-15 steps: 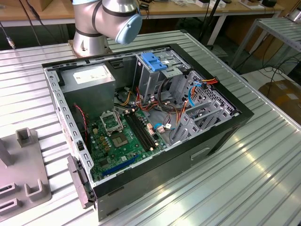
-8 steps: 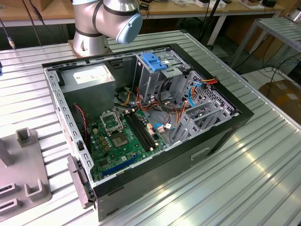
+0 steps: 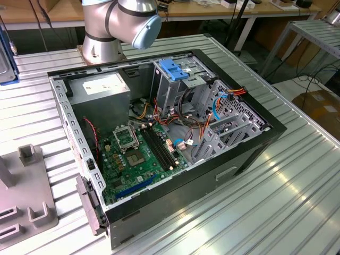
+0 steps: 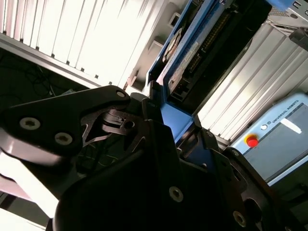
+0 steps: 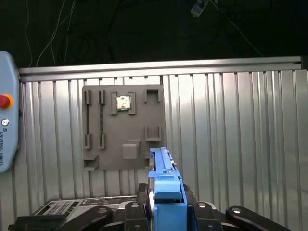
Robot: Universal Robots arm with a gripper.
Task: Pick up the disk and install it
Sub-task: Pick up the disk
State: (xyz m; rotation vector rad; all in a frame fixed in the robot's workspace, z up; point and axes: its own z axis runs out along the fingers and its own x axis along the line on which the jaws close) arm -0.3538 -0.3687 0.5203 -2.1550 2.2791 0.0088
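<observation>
A ribbed silver aluminium table (image 3: 297,186) carries a black steel computer case (image 3: 234,164), which lies on its side, opened, in the middle of the exterior view. At the far side behind it stands the grey robot arm (image 3: 106,26) with a pale blue joint cap. A green motherboard (image 3: 138,154) covers the case floor. A flat grey fixture plate (image 3: 26,207) with raised blocks lies near, at the exterior view's left. A tall bare-metal drive cage (image 3: 170,87) stands at the far side of the case and bears a blue plastic latch (image 3: 174,68). A pale blue-grey teach pendant (image 5: 7,144) with a red button lies on the table.

In the first wrist view, the black gripper (image 5: 167,202) pinches the disk (image 5: 162,161), a flat grey metal hard drive in bright blue carrier rails. The disk is held edge-on, raised clear of the table, with the fixture plate beyond it. The second wrist view shows its pale label.
</observation>
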